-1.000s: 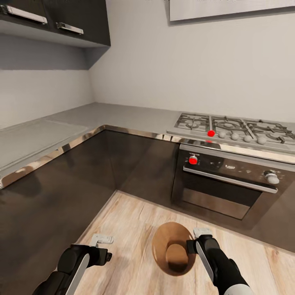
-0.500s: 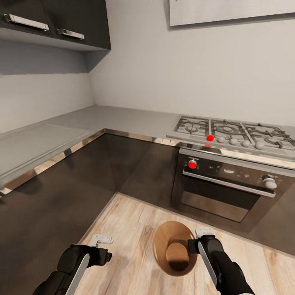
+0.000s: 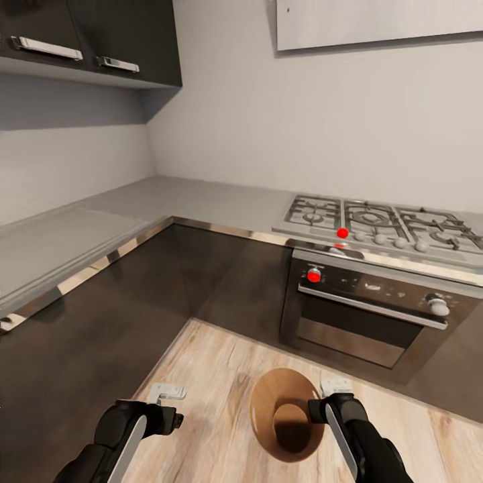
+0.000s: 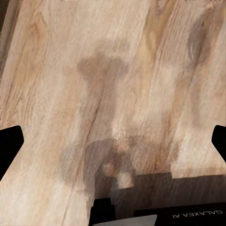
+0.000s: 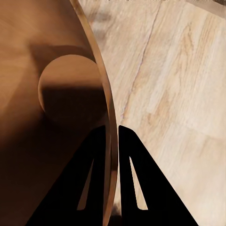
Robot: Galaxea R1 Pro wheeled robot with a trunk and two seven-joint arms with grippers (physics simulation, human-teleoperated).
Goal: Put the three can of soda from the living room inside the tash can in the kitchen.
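The round tapered bin with a brown inside and a thin wide rim (image 3: 285,412) hangs from the right gripper above the pale wood-plank kitchen floor (image 3: 208,376), in front of the black oven. It is tipped so its open mouth faces up toward the head camera, showing the darker round bottom. In the right wrist view its rim (image 5: 104,113) runs between two dark fingers
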